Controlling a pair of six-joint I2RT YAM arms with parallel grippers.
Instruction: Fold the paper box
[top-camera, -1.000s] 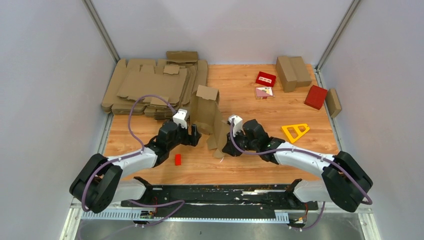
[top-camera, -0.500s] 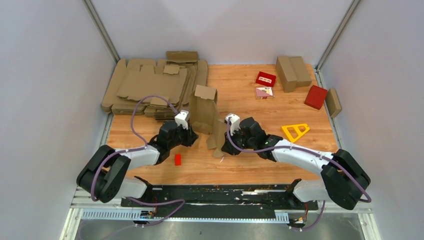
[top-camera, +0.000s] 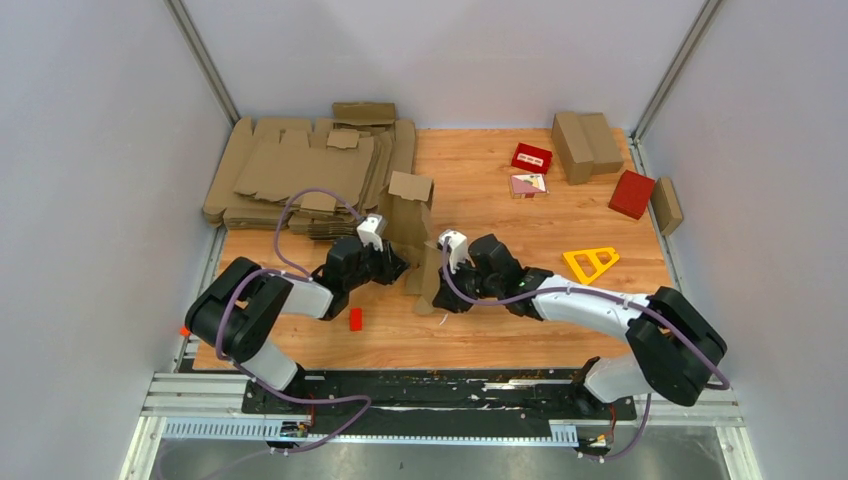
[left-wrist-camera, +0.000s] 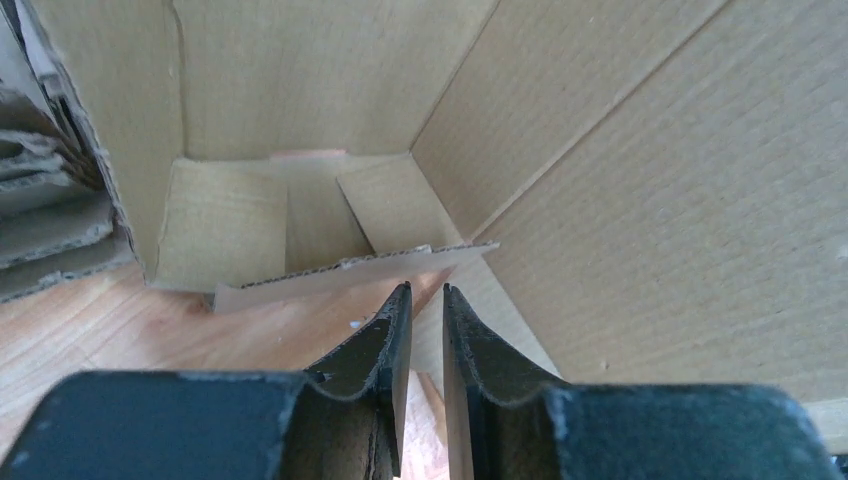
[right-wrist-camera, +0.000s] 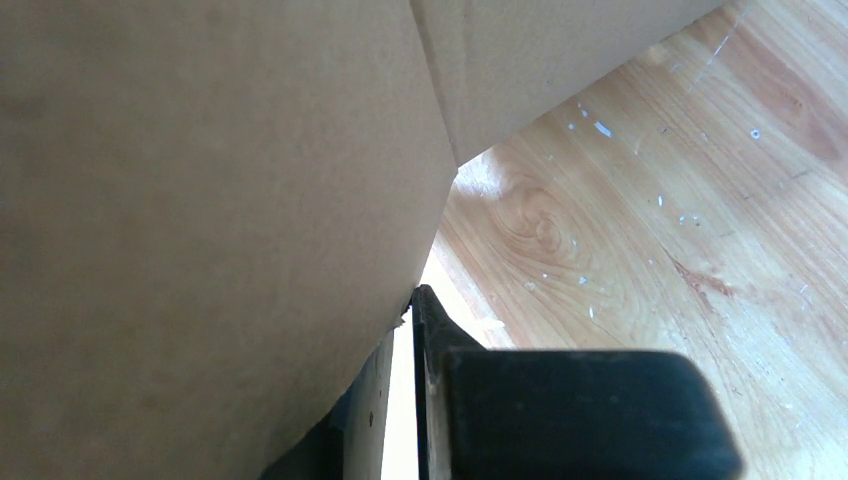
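The paper box (top-camera: 412, 225) stands half folded in the middle of the desk (top-camera: 500, 330), between our two arms. It is tall. Its long side goes up off the desk, and from above it runs from 12 o'clock to 6 o'clock.

Our left fingers (left-wrist-camera: 400, 320) are at the box's 9 o'clock side, so the box lies at about 2 o'clock from them. They are almost closed, with only a thin slit between them. We see nothing in the slit.

In the left wrist view a loose flap (left-wrist-camera: 340, 275) lies just past the tips, at about 11 o'clock. Its edge runs across from 9 o'clock to 3 o'clock. We think the next move turns on this: the tips must meet that flap edge and push it into the open box behind it.

Our right fingers (right-wrist-camera: 428, 330) are at the box's 5 o'clock corner. They are narrow too. A brown wall of the box runs right down to the tip, so we think they pinch the box and hold it up.

Both arms are close to the box, but the left one is nearer to the flap.

Some things are hard to see. The brown wall fills most of the right wrist view and hides much of one finger. We cannot tell if the left tips touch the flap. From above, the far side of the box is hidden.
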